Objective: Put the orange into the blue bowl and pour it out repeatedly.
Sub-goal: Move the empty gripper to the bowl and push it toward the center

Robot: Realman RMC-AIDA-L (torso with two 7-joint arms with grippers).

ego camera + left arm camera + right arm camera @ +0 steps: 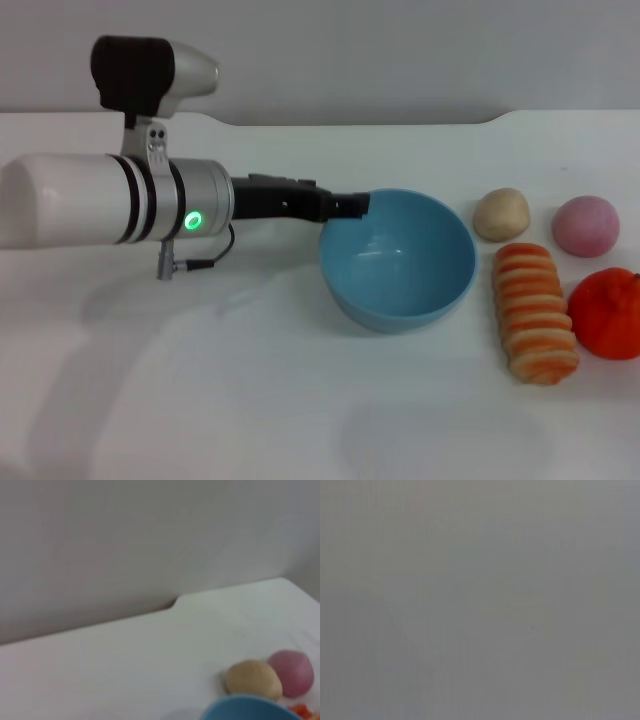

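The blue bowl (400, 262) stands empty on the white table, mid-right in the head view. My left gripper (352, 205) reaches in from the left and is closed on the bowl's left rim. The bowl's rim also shows in the left wrist view (250, 708). The orange (610, 312) lies on the table at the far right, apart from the bowl, and a sliver of a bread roll shows in the left wrist view (302, 710). My right gripper is out of sight, and the right wrist view shows only plain grey.
A striped orange-and-cream bread roll (535, 312) lies between the bowl and the orange. A beige ball (501, 214) and a pink ball (586, 225) sit behind them, close to the bowl's right side. The table's back edge meets a grey wall.
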